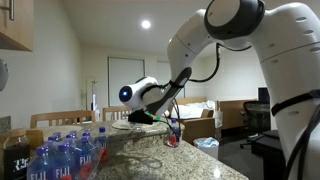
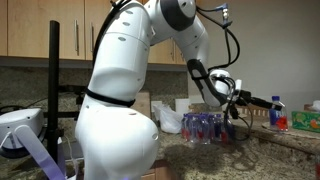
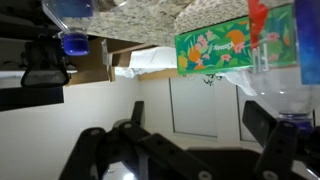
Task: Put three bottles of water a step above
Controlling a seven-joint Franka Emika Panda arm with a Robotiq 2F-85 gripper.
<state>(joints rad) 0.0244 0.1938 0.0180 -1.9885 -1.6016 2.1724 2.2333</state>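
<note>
A shrink-wrapped pack of blue-capped water bottles stands on the speckled granite, also visible as the pack. A single bottle with a blue cap and a red-marked label stands further along the granite. My gripper hangs beside it, open and empty. The wrist view is upside down. There my gripper holds nothing, a clear bottle is just beyond the right finger, and another blue-capped bottle stands far left. I cannot tell which granite level is the step above.
A green and orange tissue box sits on the granite behind the bottles. A white waste bin stands at the far end. A dark cola bottle is beside the pack. Wooden cabinets hang above the counter.
</note>
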